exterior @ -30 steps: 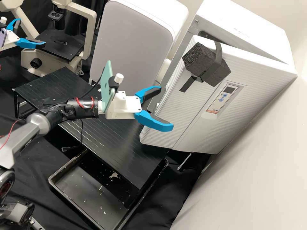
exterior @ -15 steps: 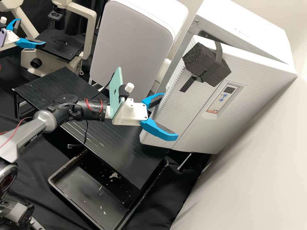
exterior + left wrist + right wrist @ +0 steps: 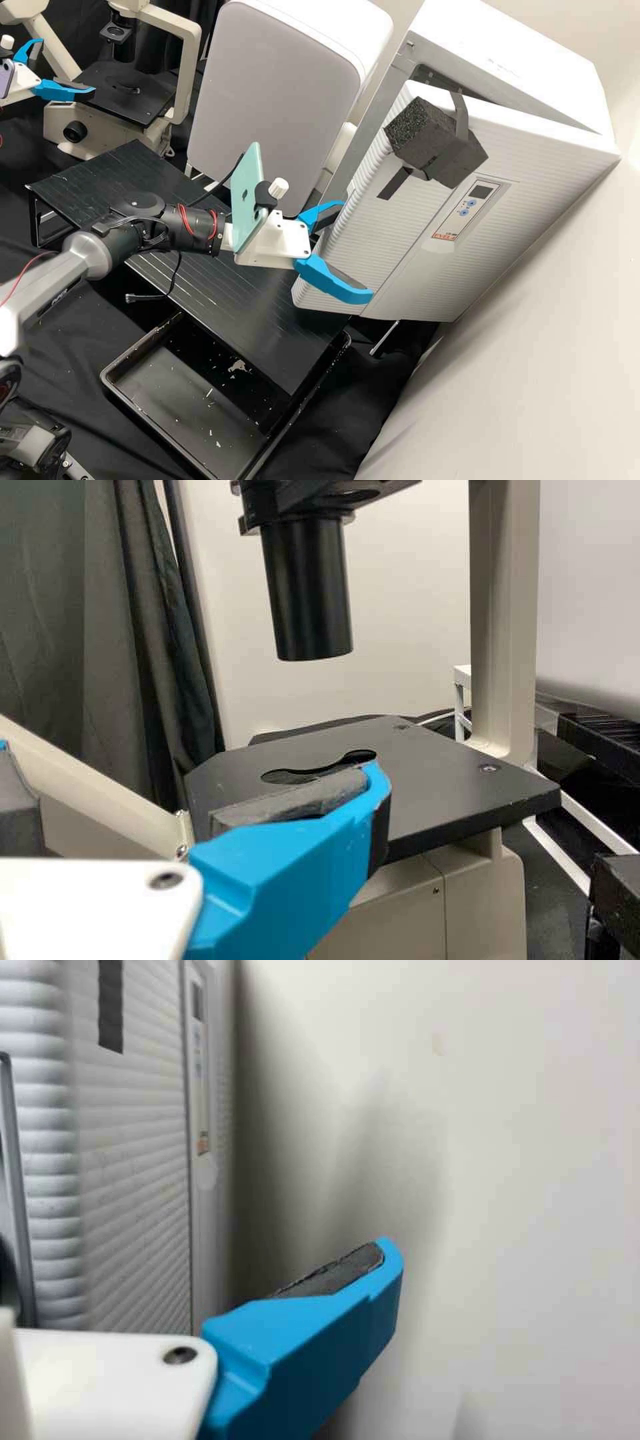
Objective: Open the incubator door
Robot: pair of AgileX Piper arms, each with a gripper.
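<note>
Has the incubator (image 3: pixel 520 63) with its door (image 3: pixel 427 273) ajar at its front. Has the right gripper (image 3: pixel 358 250) spread wide, clamping nothing, by the incubator's free door edge; has the left gripper (image 3: pixel 67 66) wide and empty, well apart from the incubator.

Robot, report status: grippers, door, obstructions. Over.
Right gripper open at edge of door. Left gripper open by microscope. Door ajar. Foam block on it, clear of fingers.

You are seeing orange lettering (image 3: pixel 443 236) on the door (image 3: pixel 380 257) panel (image 3: pixel 456 221), a logo (image 3: pixel 244 195) on a phone (image 3: pixel 253 167) and print (image 3: pixel 59 298) on an arm (image 3: pixel 50 279), none reading clearly.
</note>
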